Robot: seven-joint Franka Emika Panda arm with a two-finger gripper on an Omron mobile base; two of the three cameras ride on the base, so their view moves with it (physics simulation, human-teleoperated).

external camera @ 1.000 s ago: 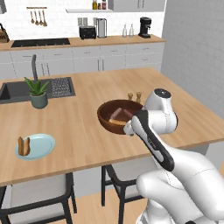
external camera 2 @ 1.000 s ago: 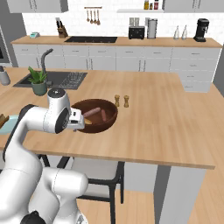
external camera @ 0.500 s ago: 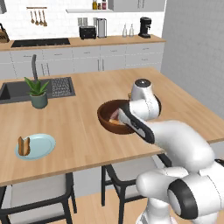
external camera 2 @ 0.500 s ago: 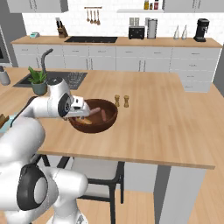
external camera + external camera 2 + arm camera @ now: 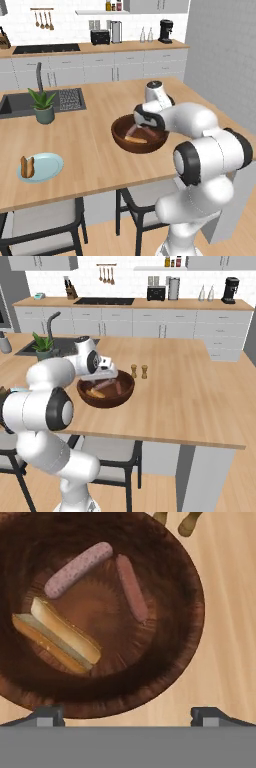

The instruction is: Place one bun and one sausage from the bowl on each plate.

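The dark wooden bowl (image 5: 137,147) (image 5: 107,401) (image 5: 172,657) stands in the middle of the island. Inside it lie a split golden bun (image 5: 59,635) (image 5: 135,140) (image 5: 94,392) and two sausages, one pinkish (image 5: 77,569) and one reddish-brown (image 5: 131,587). My gripper (image 5: 127,716) (image 5: 144,125) (image 5: 103,378) hovers just above the bowl, jaws open and holding nothing. Its fingertips (image 5: 47,714) frame the bowl's near rim. The pale-blue plate (image 5: 47,167) sits near the island's front left, with a bun on it.
Two small shakers (image 5: 139,371) (image 5: 190,523) stand just behind the bowl. A potted plant (image 5: 43,105) (image 5: 43,346) and a sink (image 5: 15,102) are at the island's far left. A stool (image 5: 37,225) stands below the front edge.
The arm has swung from the bowl's right front side up and over the bowl. The jaws have stayed open. Bowl and plate have not moved.
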